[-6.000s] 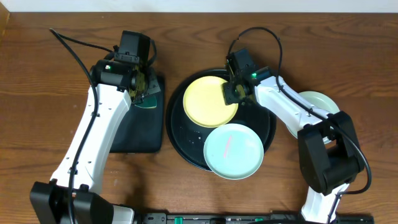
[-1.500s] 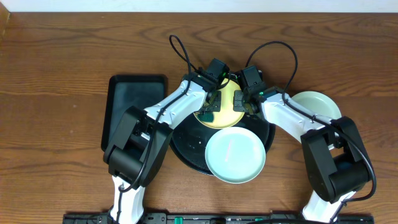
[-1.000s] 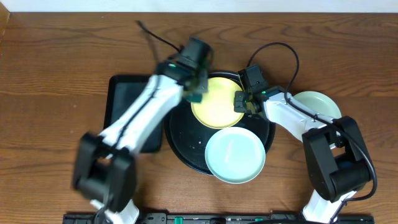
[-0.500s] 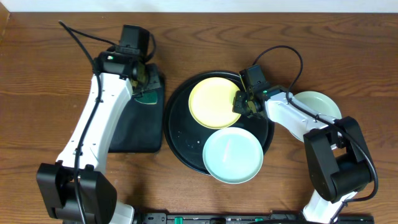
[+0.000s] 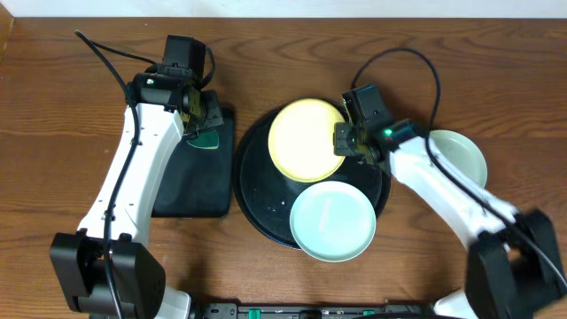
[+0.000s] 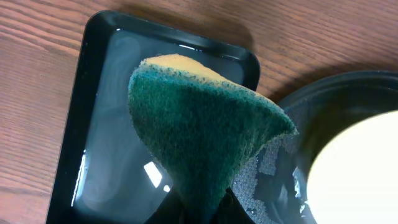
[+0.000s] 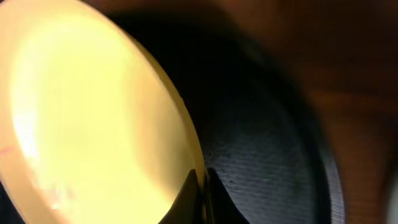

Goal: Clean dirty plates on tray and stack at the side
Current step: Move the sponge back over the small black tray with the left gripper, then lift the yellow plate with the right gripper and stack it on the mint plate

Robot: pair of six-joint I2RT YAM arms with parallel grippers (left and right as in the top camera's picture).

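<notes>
Our right gripper point(image 5: 339, 142) is pinching the yellow plate point(image 5: 306, 140) by its 3 o'clock rim. Nearest us, a mint plate point(image 5: 332, 221) is overhanging the tray point(image 5: 257, 190) at 5 o'clock; the yellow one is being lifted at 12. Beyond, our left gripper point(image 5: 202, 128) is squeezing the sponge point(image 5: 205, 139).

Yellow plate point(image 5: 306, 140) being lifted, one mint plate point(image 5: 333, 221) on black tray point(image 5: 257, 190) — second mint plate point(image 5: 462, 155) outside.

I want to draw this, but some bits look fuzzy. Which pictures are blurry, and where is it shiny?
Right wrist view: the yellow plate and round tray are soft and out of focus, very close up. Left wrist view: the sponge is sharp, with white glints on the glossy rectangular tray. Overhead view: mostly crisp, only the right arm is smeared.
</notes>
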